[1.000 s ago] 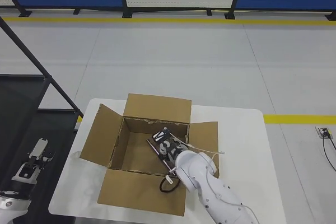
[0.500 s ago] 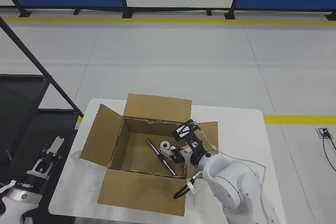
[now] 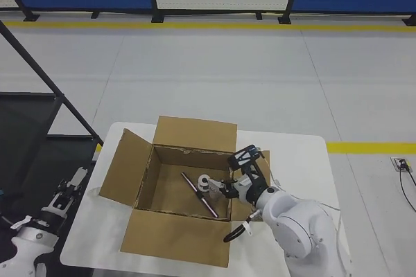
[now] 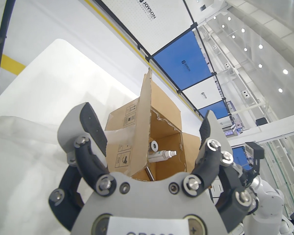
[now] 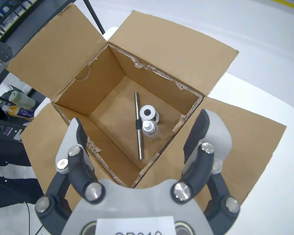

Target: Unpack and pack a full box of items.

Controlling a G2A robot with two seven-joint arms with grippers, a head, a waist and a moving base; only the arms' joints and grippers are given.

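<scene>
Cardboard box (image 3: 194,135), flaps splayed, on the white table (image 3: 298,149). We see the right gripper (image 5: 140,122) above its right wall and the left gripper (image 4: 149,114) well off its left, both with fingers spread. Inside: smooth steel rod (image 5: 138,126), clear bottle (image 5: 149,129), round spool (image 5: 148,112).

The right gripper (image 5: 140,121) points nearly level, its two fingers (image 5: 205,128) spread wide apart. The right arm (image 3: 295,225) bends up behind it. The left gripper (image 4: 148,111) tilts upward and forward on the low left arm (image 3: 21,249), and its fingers are also wide apart. The right arm stands well ahead of the left gripper, beyond one fingertip.
</scene>
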